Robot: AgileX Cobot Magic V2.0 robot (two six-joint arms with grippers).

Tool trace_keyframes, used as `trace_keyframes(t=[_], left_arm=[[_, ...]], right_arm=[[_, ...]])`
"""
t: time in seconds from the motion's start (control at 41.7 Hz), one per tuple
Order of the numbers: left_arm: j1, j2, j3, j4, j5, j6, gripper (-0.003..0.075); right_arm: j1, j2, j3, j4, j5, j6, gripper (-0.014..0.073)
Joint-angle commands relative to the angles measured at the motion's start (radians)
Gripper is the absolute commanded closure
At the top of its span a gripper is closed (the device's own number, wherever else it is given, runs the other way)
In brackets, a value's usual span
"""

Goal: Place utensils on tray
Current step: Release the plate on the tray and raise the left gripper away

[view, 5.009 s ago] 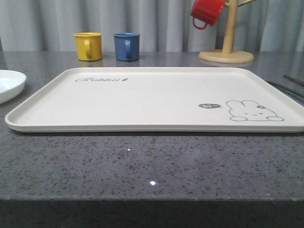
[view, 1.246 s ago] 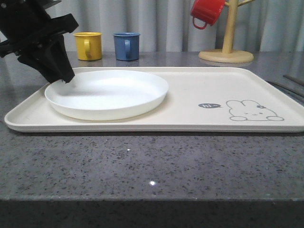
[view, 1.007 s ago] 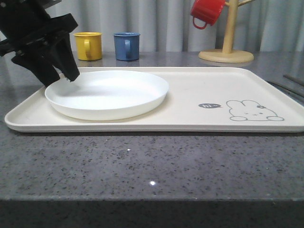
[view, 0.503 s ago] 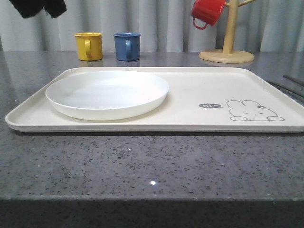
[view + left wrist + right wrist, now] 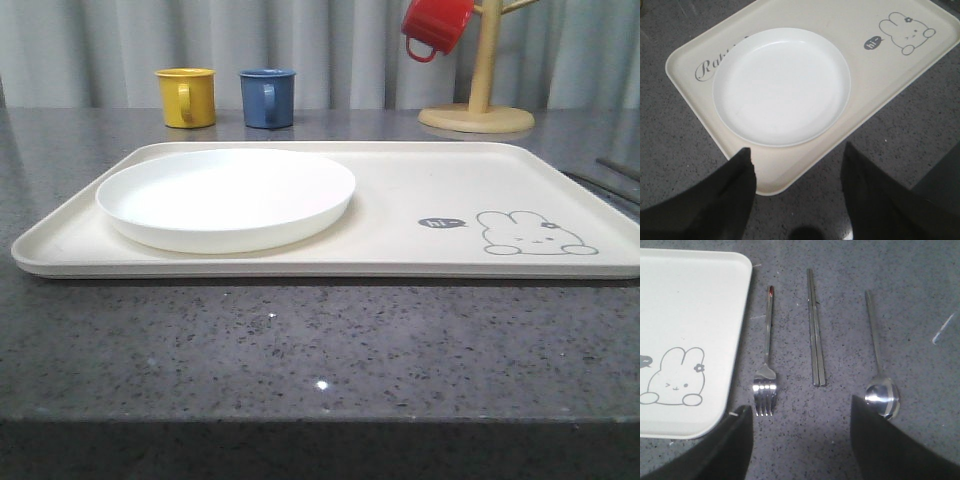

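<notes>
White plate sits on the rabbit tray's left half; both grippers' fingers spread open, empty.

Looks like a kitchen or dining corner staged for a table-setting trial. We're at a dark speckled stone countertop, the sort you'd find in a home kitchen. Along the back, a yellow mug and a blue mug stand side by side, and a red mug hangs on a wooden mug tree. Behind it all, a pale grey pleated curtain closes off the room, more backdrop than window dressing.
</notes>
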Motion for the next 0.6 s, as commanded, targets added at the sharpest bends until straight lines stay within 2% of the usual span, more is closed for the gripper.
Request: trace_keyframes(t=[0.0,0.168,0.383,0.575], left_arm=[[-0.009,-0.104,0.052,-0.017,-0.078,-0.012,0.0343],[-0.009,-0.24,0.154,-0.019,-0.079,-0.012,0.0343],[-0.009,-0.303,0.186,-0.019,-0.082,-0.012,0.0356],[-0.009,-0.301,0.186,-0.019,-0.082,-0.012,0.0356]], right_arm=[[-0.002,0.008,-0.035,-0.014,-0.089,-0.004,0.0139],[-0.002,0.024,-0.044,0.041,-0.057,-0.02,0.0139],[-0.001,0.181,-0.15,0.153,0.147,-0.138,0.0139],[-0.001,0.363,-0.282,0.155,0.292,-0.159,0.0139]])
